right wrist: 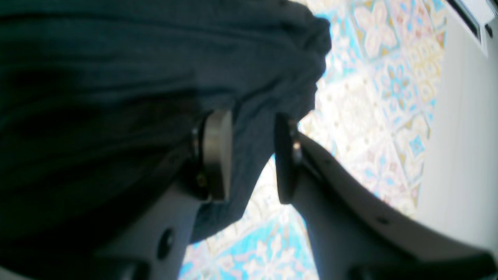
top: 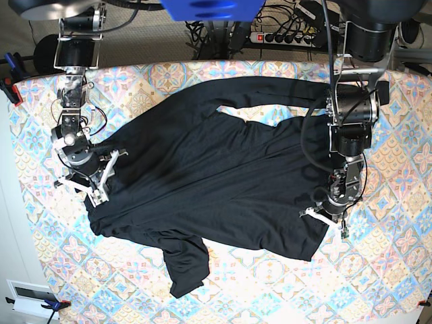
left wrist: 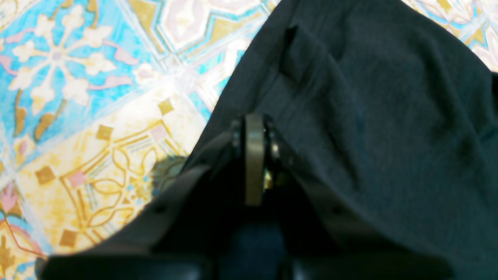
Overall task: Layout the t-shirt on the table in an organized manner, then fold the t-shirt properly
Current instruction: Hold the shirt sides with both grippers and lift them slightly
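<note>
The black t-shirt (top: 223,169) lies spread over the patterned table (top: 391,270), one long sleeve (top: 270,91) stretched along the back, the other (top: 185,266) crumpled near the front. My left gripper (top: 322,217) sits at the shirt's right edge. In the left wrist view its pads (left wrist: 255,155) are pressed together, pinching the t-shirt (left wrist: 389,116), whose folds run out from the tip. My right gripper (top: 94,192) is at the shirt's left edge. Its jaws (right wrist: 253,116) stand apart, empty, well above the t-shirt (right wrist: 116,77).
A power strip with cables (top: 283,37) runs behind the table's back edge. Clamps (top: 10,88) hold the cloth at the left edge. A white box (top: 27,293) sits at the front left corner. A pale wall (right wrist: 459,155) borders the table beyond my right gripper.
</note>
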Motion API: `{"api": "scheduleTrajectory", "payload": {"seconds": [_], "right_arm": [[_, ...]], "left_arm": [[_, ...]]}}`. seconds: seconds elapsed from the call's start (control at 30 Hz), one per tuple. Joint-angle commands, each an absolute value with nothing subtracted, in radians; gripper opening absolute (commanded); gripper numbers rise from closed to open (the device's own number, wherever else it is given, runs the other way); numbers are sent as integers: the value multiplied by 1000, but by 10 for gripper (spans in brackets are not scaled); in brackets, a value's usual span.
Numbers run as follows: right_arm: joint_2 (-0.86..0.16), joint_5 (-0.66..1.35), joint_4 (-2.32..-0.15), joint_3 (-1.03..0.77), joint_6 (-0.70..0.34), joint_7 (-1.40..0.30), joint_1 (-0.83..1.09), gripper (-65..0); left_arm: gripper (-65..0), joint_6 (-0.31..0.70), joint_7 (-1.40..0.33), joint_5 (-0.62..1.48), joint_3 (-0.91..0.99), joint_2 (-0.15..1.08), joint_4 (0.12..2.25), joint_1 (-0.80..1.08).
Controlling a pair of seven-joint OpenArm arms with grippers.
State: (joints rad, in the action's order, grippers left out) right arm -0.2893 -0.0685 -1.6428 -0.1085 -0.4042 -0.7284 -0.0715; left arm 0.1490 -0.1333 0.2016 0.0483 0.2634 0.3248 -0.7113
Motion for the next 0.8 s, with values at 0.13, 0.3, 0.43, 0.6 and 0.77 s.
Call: {"api": "scheduleTrajectory", "payload": {"seconds": [0.13,0.3,0.43,0.6,0.77], "right_arm": [[-285,-62,-1695,-113,-398,-707,-88,-478],[-274,-62,-1702,-108,-400,-707,-79,-478],[-265,-62,-1702,-107,-400,-707,-48,-478],[-257,-62,-1728,-105,-400,-728,-18,-478],[-242,-62,-1747,-105,-400,-734,-12,-478]], "left_arm": [[-650,134,-114,203,139,343,337,-746],[-649,134,-114,199,271,394,337,-743],[-647,134,-111,202,278,435,337,-742],[-645,134,-128,202,272,449,337,-740],[-549,140,-289,202,272,400,427,-739]]}}
